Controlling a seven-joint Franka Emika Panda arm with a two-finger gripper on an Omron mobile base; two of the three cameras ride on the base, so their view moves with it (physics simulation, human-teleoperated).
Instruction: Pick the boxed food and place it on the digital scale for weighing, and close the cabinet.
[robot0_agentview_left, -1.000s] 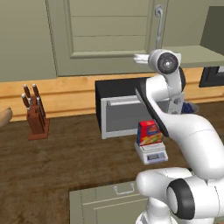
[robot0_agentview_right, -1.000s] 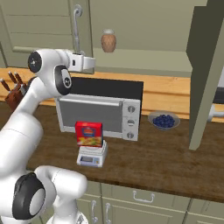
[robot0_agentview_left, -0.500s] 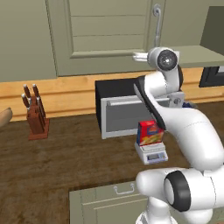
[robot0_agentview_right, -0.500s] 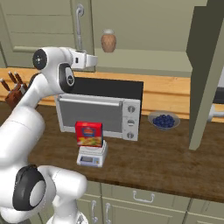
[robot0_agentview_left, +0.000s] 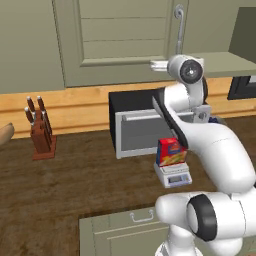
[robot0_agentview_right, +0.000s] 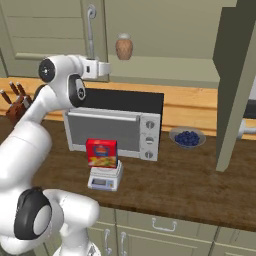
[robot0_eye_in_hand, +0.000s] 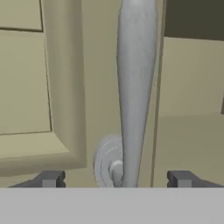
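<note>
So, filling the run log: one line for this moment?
boxed food: on digital scale | hand: open, straddling cabinet handle | right cabinet door: open

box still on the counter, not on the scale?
No. In the right base view the box stands on the scale.

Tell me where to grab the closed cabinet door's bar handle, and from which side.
Grip the handle on its straight lower shaft, just above the round mount, coming square-on from the door front. The bar stands off the cabinet door and runs lengthwise between the open gripper fingertips, so the fingers can close across its narrow width from either side.
</note>
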